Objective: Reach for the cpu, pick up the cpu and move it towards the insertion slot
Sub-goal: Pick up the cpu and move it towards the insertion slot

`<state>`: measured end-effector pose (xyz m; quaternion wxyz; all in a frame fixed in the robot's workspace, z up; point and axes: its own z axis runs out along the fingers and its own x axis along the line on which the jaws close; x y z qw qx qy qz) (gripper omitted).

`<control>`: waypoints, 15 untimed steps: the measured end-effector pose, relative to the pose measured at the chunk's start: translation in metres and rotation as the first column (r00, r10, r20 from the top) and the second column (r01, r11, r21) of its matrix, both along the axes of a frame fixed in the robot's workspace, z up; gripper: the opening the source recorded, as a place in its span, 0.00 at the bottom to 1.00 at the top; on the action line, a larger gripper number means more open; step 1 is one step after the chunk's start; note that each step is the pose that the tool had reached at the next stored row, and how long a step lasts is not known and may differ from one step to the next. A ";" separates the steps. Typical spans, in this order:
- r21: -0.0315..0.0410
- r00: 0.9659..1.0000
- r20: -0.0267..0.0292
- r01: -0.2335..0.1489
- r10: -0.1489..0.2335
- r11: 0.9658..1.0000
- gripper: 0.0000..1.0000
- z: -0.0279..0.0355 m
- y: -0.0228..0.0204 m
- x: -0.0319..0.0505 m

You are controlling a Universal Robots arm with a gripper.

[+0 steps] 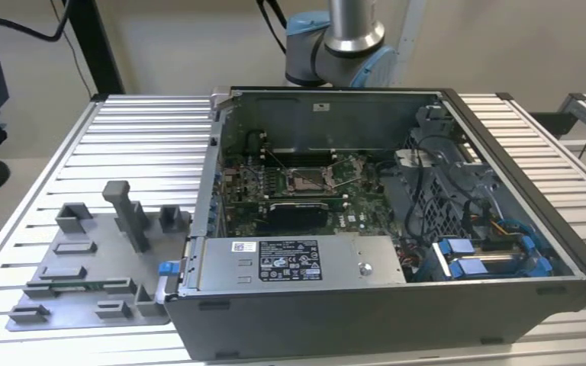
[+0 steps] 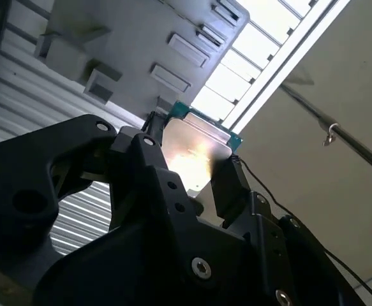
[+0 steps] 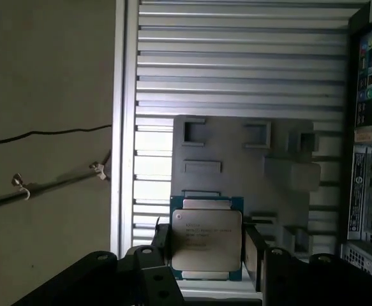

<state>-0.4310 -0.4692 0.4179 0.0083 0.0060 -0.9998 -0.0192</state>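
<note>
The cpu (image 3: pixel 206 237) is a thin square chip with a pale silver face and a green edge. My gripper (image 3: pixel 207 252) is shut on it, with a black finger on each side, and holds it high above the grey fixture plate (image 3: pixel 243 166). In the second wrist view the cpu (image 2: pixel 195 150) gleams between the same fingers of the gripper (image 2: pixel 189 162). The insertion slot (image 1: pixel 308 181), a square socket with a metal frame, lies on the motherboard inside the open computer case (image 1: pixel 375 305), which the first wrist view catches at one edge as the case (image 3: pixel 371 127).
The grey fixture plate (image 1: pixel 89 282) with upright blocks lies on the slatted metal table (image 1: pixel 140 137) at the exterior view's left of the case. The arm's base (image 1: pixel 339 46) stands behind the case. Cables and a drive cage crowd the case's right side (image 1: pixel 466 229).
</note>
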 end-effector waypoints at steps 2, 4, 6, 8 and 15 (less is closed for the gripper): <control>0.000 1.000 0.000 0.000 0.000 1.000 0.00 0.0051 0.0000 0.0000; 0.000 1.000 0.000 0.000 0.000 1.000 0.00 0.0099 0.0000 0.0000; 0.000 1.000 0.000 0.000 0.000 1.000 0.00 0.0149 0.0000 0.0000; 0.000 1.000 0.000 0.000 0.000 1.000 0.00 0.0202 0.0000 0.0000; 0.000 1.000 0.000 0.000 0.000 1.000 0.00 0.0294 0.0000 0.0000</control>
